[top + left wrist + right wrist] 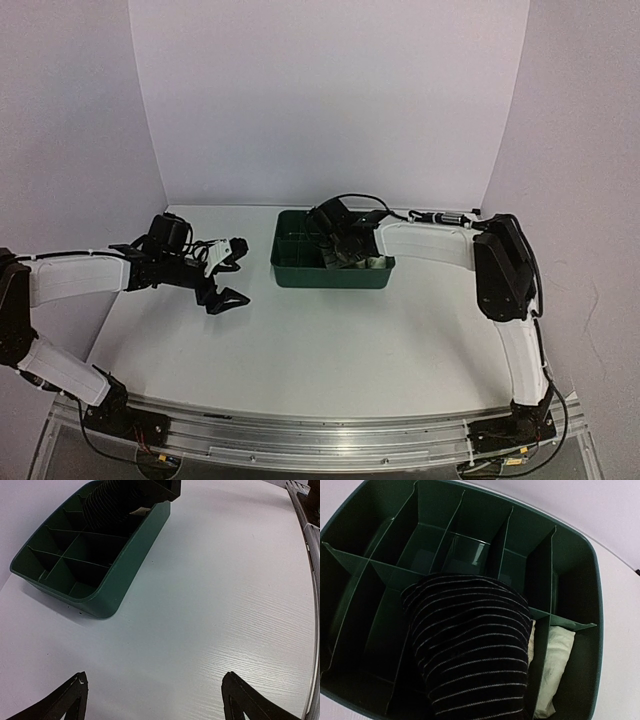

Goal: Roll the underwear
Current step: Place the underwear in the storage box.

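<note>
The black underwear with fine stripes (470, 645) is a rolled bundle that fills the middle of the right wrist view and hides the fingers. It hangs over the near compartments of the dark green tray (595, 580). My right gripper (345, 245) is over the tray, shut on this roll, which also shows in the left wrist view (112, 502). A pale mint-white underwear (557, 655) lies rolled in the right-hand near compartment. A sliver of cream cloth (532, 640) shows beside the striped roll. My left gripper (243, 270) is wide open and holds nothing above the bare table (200, 605), left of the tray (330, 277).
The tray's far compartments (470, 550) hold nothing. White walls close the table at the back and sides. A metal rail (330, 440) runs along the near edge by the arm bases.
</note>
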